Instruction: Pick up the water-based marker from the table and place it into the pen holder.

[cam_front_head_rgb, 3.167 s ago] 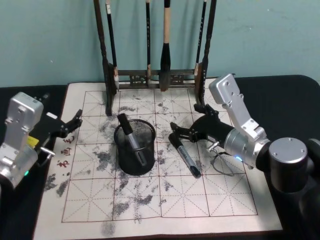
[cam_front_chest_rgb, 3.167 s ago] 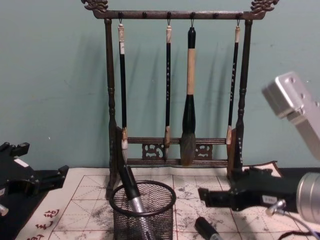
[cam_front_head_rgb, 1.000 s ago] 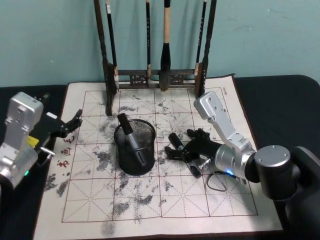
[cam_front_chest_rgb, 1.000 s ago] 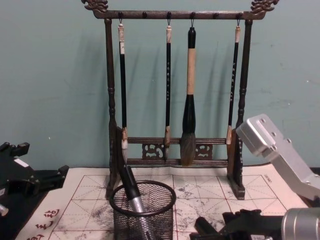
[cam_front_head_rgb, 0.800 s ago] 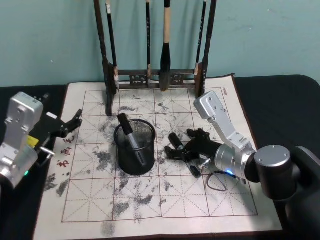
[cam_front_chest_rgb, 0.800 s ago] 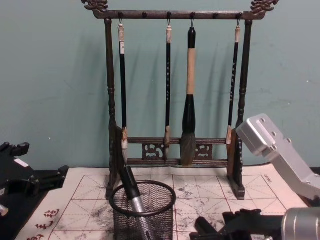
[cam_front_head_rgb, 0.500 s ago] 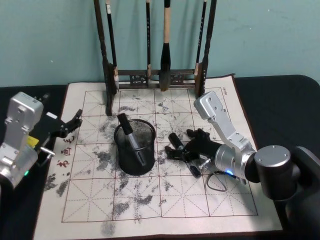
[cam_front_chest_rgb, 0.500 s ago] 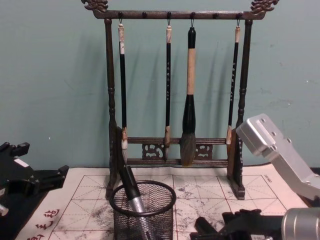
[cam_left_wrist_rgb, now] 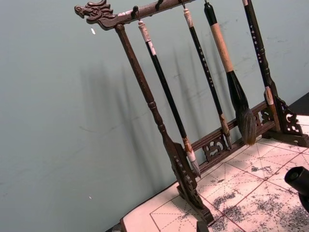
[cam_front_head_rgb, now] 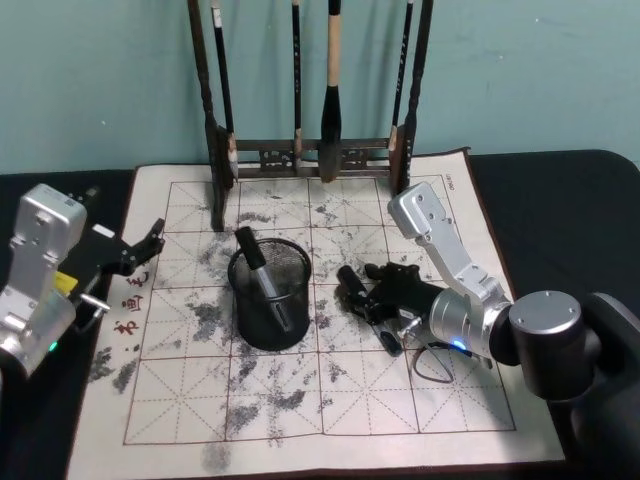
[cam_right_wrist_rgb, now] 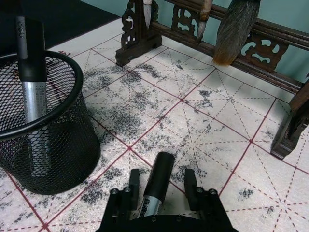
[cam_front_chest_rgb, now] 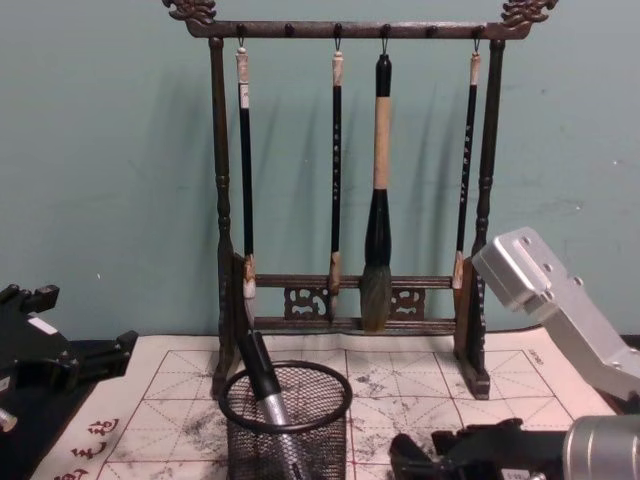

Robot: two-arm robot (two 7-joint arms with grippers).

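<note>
The water-based marker [cam_front_head_rgb: 368,308] lies on the cream grid mat [cam_front_head_rgb: 330,400], black cap toward the brush rack, just right of the pen holder [cam_front_head_rgb: 270,292]. My right gripper [cam_front_head_rgb: 358,292] is down at the mat, straddling the marker. In the right wrist view its fingers [cam_right_wrist_rgb: 133,181] flank the marker [cam_right_wrist_rgb: 159,179] with thin gaps on both sides, still open. The black mesh pen holder [cam_right_wrist_rgb: 43,121] holds another marker [cam_right_wrist_rgb: 30,77], leaning in it. My left gripper [cam_front_head_rgb: 150,243] is parked open over the mat's left edge.
A tall dark wooden brush rack [cam_front_head_rgb: 310,155] with several hanging brushes stands at the mat's far edge, behind the holder and the right gripper. Dark table [cam_front_head_rgb: 560,200] surrounds the mat. The near half of the mat is bare apart from ink smudges.
The right gripper came down over the marker, then its fingers narrowed in around the barrel in the last half second. The marker, holder and left arm stayed put.
</note>
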